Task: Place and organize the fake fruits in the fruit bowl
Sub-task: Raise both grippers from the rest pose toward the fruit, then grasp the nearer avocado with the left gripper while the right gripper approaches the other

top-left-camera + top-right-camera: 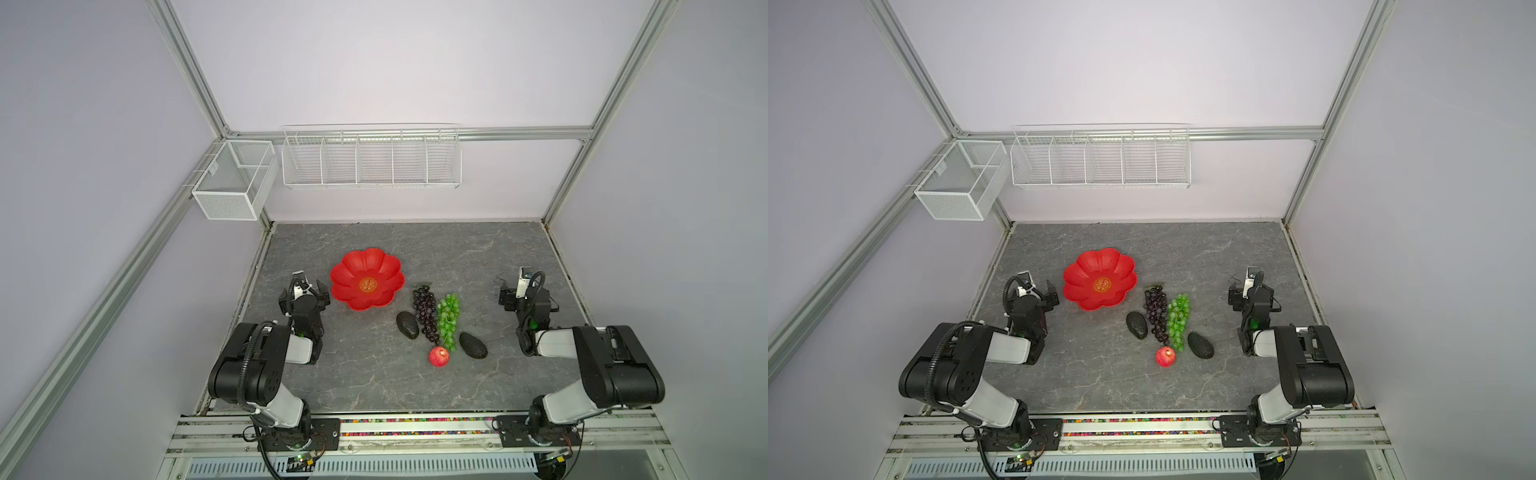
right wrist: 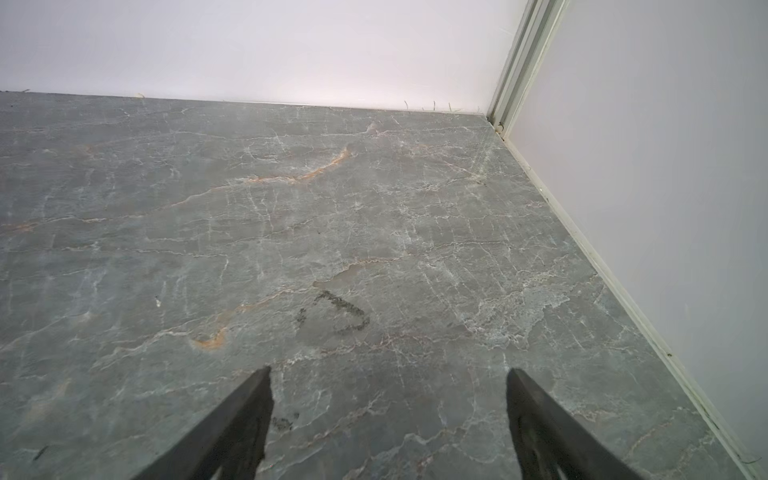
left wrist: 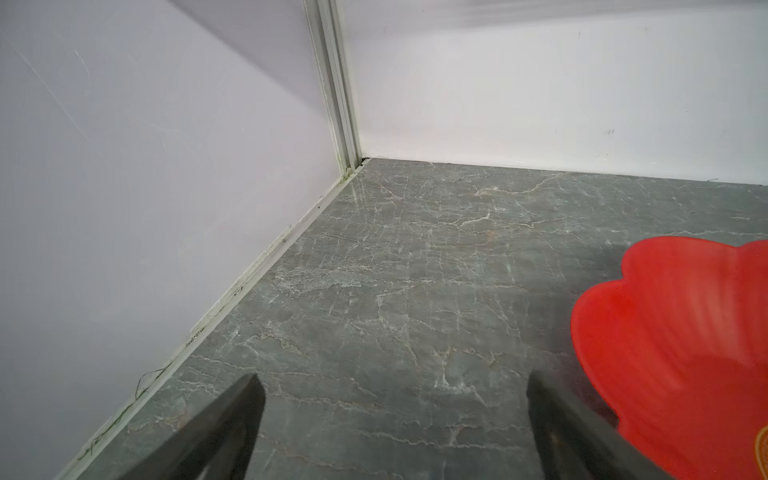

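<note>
So left tool (image 3: 390, 388) and right tool (image 2: 388, 374) are both spread, empty. The purple grape bunch (image 1: 424, 309) lies right of the bowl (image 1: 361, 266), long axis near-to-far, closer to the right tool imo.

A dark grey, white-veined marble-look table (image 1: 374, 386) lies inside a booth of smooth pale lilac-white walls (image 1: 395, 62) on the far side and both flanks, edged by silver aluminium frame profiles (image 1: 191, 66). On the far wall hangs a long white wire rack (image 1: 371, 160) split into five compartments, and just beside it, at the left corner, a white mesh box basket (image 1: 232, 183) with an inner partition. The light is soft and even, and a silver slotted rail (image 1: 415, 434) runs along the table's near edge.
</note>
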`<control>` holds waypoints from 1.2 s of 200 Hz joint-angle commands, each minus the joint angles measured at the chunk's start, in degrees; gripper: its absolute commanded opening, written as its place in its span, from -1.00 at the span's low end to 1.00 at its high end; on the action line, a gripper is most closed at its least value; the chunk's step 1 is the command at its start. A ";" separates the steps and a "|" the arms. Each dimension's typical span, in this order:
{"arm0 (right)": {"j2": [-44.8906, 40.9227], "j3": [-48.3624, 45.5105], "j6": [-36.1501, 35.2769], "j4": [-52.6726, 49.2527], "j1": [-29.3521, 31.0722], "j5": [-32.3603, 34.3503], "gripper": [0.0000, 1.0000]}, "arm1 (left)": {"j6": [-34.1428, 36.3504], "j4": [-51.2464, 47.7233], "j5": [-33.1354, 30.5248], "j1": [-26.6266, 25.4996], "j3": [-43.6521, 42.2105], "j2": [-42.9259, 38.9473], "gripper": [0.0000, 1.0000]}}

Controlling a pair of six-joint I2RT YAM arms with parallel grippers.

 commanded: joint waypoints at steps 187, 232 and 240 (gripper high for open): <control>-8.96 0.03 -1.06 -5.46 3.28 6.92 0.77 | -1.97 -6.24 -0.66 1.12 0.48 -8.70 0.98; -31.73 9.23 4.02 -41.17 13.31 10.64 0.76 | 3.22 -8.34 -6.69 -6.41 -2.13 -22.65 0.99; -34.95 11.00 8.33 -48.48 13.91 8.55 0.76 | 3.17 -12.07 -7.32 -8.23 -0.92 -24.88 0.99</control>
